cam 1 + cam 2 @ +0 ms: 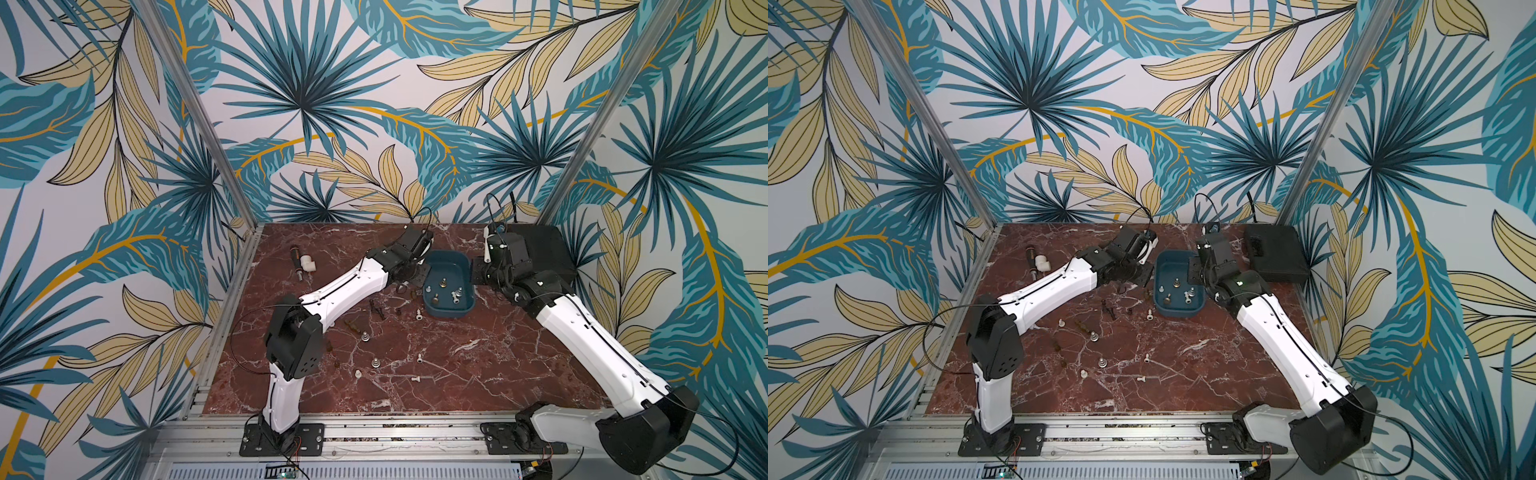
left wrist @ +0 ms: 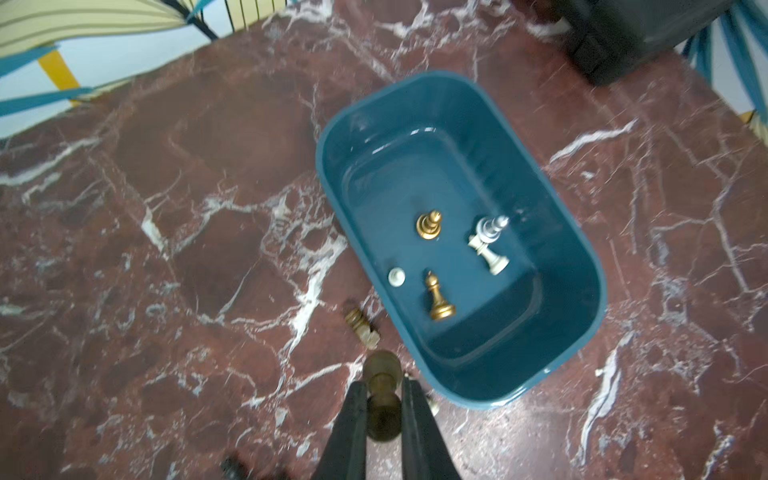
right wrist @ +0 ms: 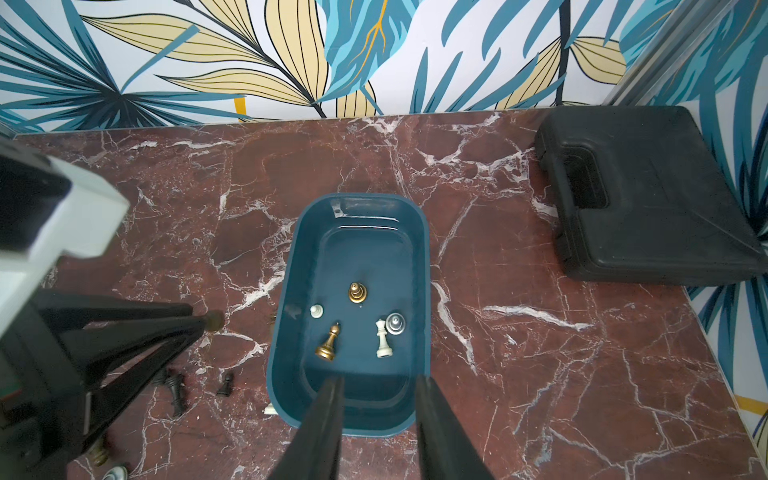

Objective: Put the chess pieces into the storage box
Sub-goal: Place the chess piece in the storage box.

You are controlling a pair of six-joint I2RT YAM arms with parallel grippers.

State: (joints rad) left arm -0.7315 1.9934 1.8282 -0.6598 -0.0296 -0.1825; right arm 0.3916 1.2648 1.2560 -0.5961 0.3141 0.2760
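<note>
gripping brass piece (image 2: 382,368), left gripper (image 2: 384,385); hidden in top views

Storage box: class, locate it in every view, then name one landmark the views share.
In a top view: storage box mid-frame.
In a top view: storage box mid-frame too.
Left wrist: storage box near mid-frame.
Right wrist: storage box mid-frame.
Shared landmark: black case, apart from it.
</note>
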